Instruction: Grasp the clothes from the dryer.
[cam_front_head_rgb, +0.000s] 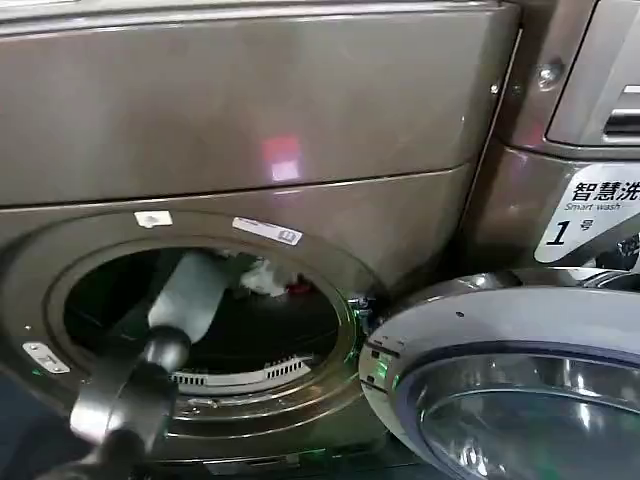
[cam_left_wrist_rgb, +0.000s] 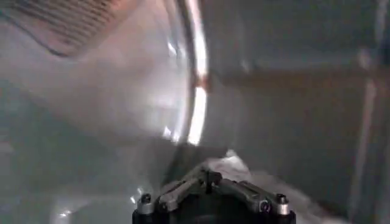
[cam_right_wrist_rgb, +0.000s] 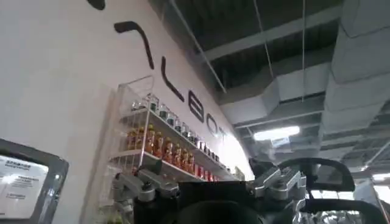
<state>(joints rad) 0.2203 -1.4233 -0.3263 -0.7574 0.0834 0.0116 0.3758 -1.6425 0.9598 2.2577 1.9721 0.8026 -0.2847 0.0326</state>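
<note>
While the left tool meets the clothes inside the dryer, its grip is unclear.

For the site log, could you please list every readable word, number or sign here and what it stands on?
"智慧洗", "Smart wash", "1 号": white label on the neighbouring machine.
"LBOT", part of larger dark lettering: white wall, right wrist view.
Unreadable: three small stickers on the dryer around its porthole; the screen by that wall.

White wall with dark lettering; wire shelf rack of bottles; exposed ducts; ceiling strip light.
</note>
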